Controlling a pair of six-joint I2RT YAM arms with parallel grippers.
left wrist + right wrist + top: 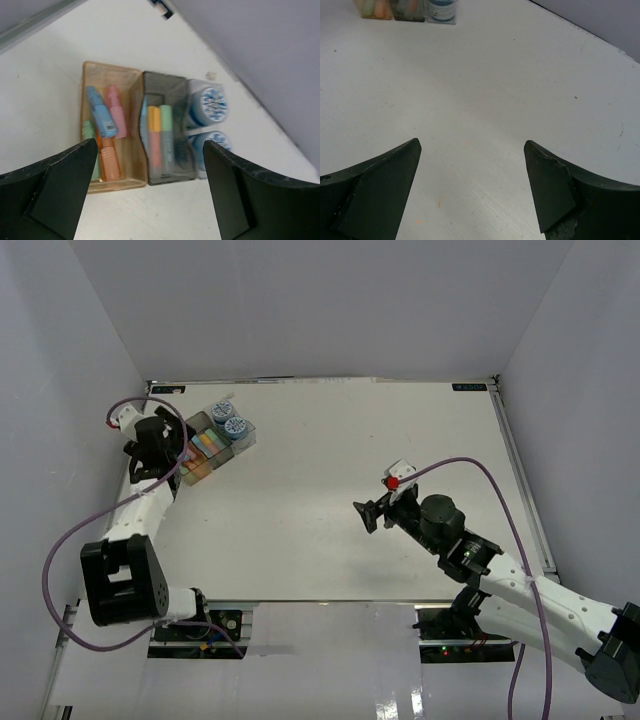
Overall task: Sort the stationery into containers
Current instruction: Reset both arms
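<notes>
The joined containers (pixel 212 443) stand at the far left of the table. In the left wrist view the orange-tan bin (pixel 110 68) holds blue (pixel 100 112), pink (pixel 116 107), orange (pixel 109 162) and green (pixel 88 131) markers. The smoky grey bin (pixel 165 77) holds an orange-yellow marker (pixel 154 135) and a green marker (pixel 166 130). Two blue-and-white rolls (pixel 207 105) (pixel 215 142) sit in the clear bin beside it. My left gripper (pixel 150 150) (pixel 176 452) is open and empty, just short of the bins. My right gripper (pixel 472 145) (pixel 372 510) is open and empty over bare table, right of centre.
White walls enclose the table on the left, back and right. The back-left wall runs close behind the bins (pixel 260 75). The bins also show far off at the top left of the right wrist view (pixel 407 10). Purple cables trail from both arms.
</notes>
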